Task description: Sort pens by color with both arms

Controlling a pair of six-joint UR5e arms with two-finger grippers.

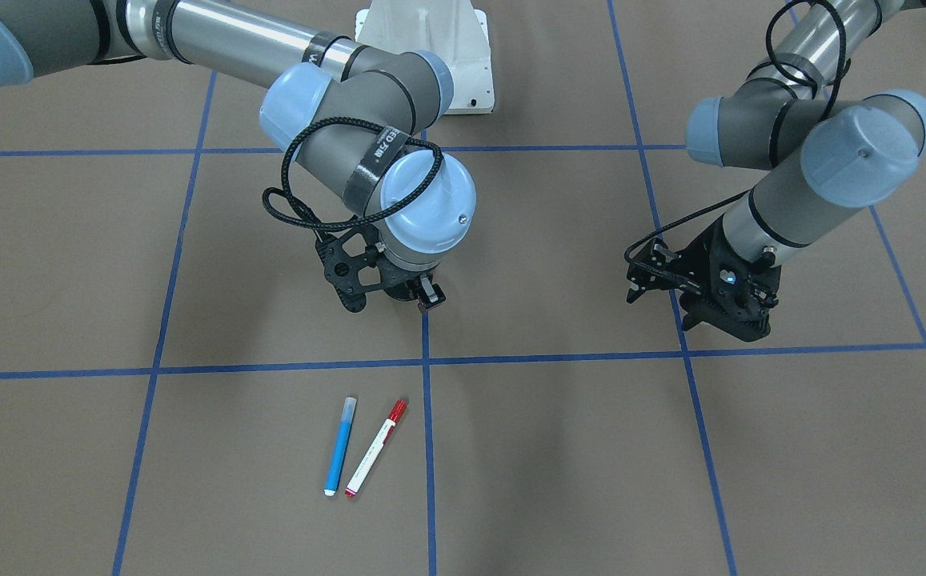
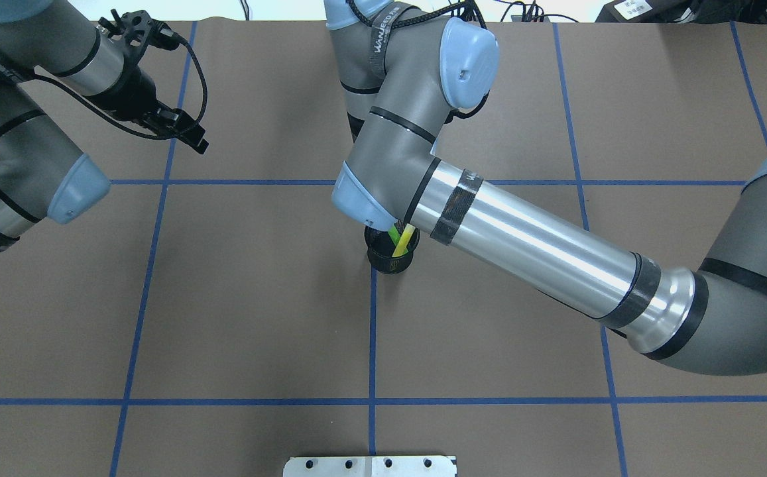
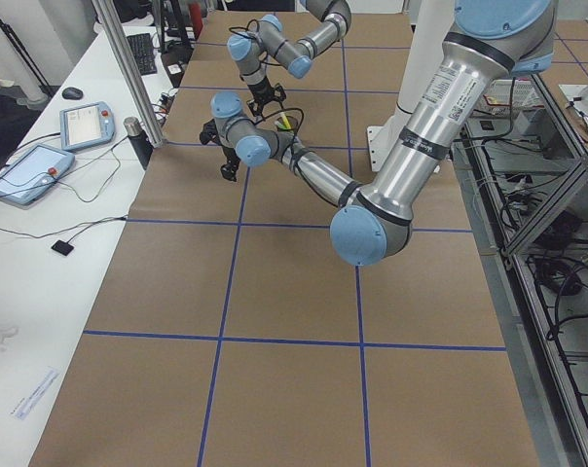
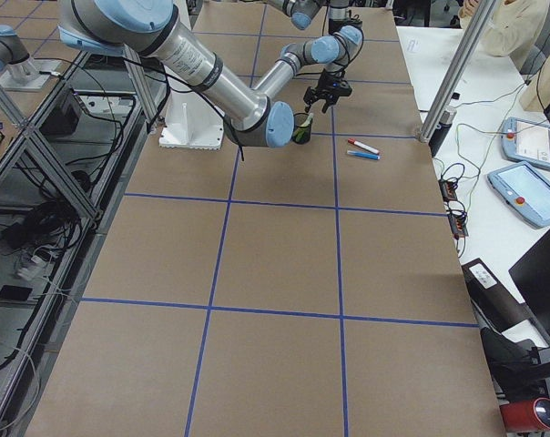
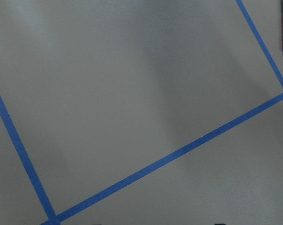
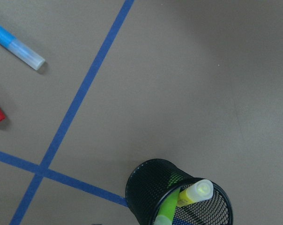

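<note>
The pens look half sorted: the lime green pen (image 6: pixel 168 207) and yellow pen (image 6: pixel 197 191) stand in the black mesh cup (image 6: pixel 142 187), presumably one colour group. The blue pen (image 1: pixel 341 446) and red-capped pen (image 1: pixel 375 448) lie side by side on the table (image 1: pixel 591 464). The right gripper (image 1: pixel 428 300) hangs between cup and pair, open and empty. The left gripper (image 1: pixel 719 324) hovers well aside, spread and empty.

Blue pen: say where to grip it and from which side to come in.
Grip the blue pen on its barrel toward the clear cap, coming straight down, jaws across its width. It lies flat, and the red-capped pen beside it angles away at that end, probably leaving finger room; their other ends nearly touch.
</note>
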